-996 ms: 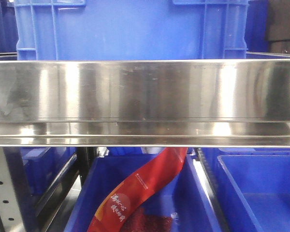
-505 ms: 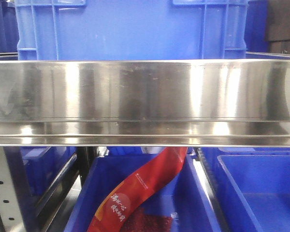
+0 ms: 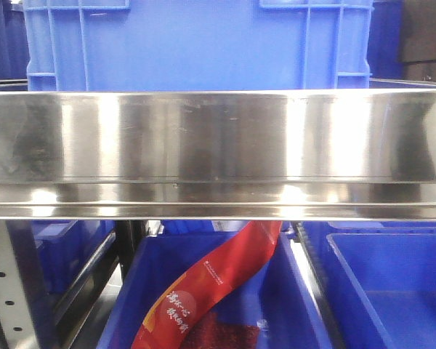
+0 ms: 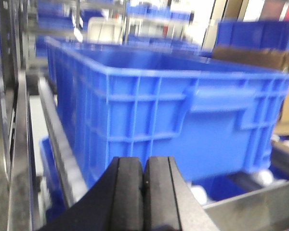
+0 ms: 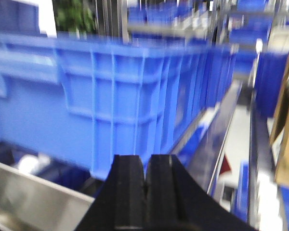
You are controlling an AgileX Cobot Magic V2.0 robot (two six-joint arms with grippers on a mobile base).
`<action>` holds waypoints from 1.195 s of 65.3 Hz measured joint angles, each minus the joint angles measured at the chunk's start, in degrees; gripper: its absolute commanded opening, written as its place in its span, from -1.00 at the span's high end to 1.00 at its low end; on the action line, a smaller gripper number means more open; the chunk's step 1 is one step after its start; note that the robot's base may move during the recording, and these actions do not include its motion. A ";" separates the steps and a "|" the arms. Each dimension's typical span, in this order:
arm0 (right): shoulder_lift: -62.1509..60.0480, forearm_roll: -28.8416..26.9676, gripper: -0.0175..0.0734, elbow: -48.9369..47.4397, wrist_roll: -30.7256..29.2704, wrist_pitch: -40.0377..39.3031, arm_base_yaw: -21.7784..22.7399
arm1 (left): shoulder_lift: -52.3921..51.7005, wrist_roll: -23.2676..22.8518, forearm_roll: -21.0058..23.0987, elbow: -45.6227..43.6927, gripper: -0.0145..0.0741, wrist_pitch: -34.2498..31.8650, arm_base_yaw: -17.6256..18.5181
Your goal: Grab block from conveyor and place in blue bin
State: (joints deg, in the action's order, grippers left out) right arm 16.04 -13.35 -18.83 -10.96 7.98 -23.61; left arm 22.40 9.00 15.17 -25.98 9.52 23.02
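A large blue bin (image 3: 196, 43) stands on the rack behind a steel rail and fills the top of the front view. The same blue bin (image 4: 183, 110) rises just ahead of my left gripper (image 4: 144, 166), which is shut, its black pads pressed together with nothing between them. My right gripper (image 5: 145, 163) is also shut and empty, facing a corner of the blue bin (image 5: 86, 96). Both wrist views are blurred. No block and no conveyor appear in any view.
A wide stainless steel rail (image 3: 218, 145) spans the front view. Below it a lower blue bin (image 3: 294, 305) holds a red bag (image 3: 211, 283), beside another blue bin (image 3: 400, 283). Steel rack rails (image 4: 241, 207) and a cardboard box (image 4: 250, 55) flank the bin.
Only the reflections on the steel rail shift; the bright band at the right grows wider. The bins and the red bag stay put.
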 measured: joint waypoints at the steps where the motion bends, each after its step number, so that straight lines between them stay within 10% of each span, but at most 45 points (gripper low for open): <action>1: -0.46 0.00 0.97 0.00 0.00 0.00 0.00 | -0.33 0.00 0.00 0.00 0.92 0.00 0.00; 35: -4.03 0.14 0.97 0.00 0.00 -0.56 0.00 | -3.20 0.00 0.00 0.10 0.92 -0.50 0.00; 44: -5.69 9.10 0.97 0.77 0.11 -1.15 0.99 | -3.20 0.00 0.11 0.10 0.92 -0.54 0.00; 78: -15.80 8.41 0.97 18.63 6.31 -7.09 21.14 | -3.20 0.00 0.22 0.23 0.92 -0.64 0.00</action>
State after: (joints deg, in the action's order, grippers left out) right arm 0.24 -4.93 -0.20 -4.65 0.90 -2.46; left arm 19.20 9.00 15.39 -25.75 8.89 23.02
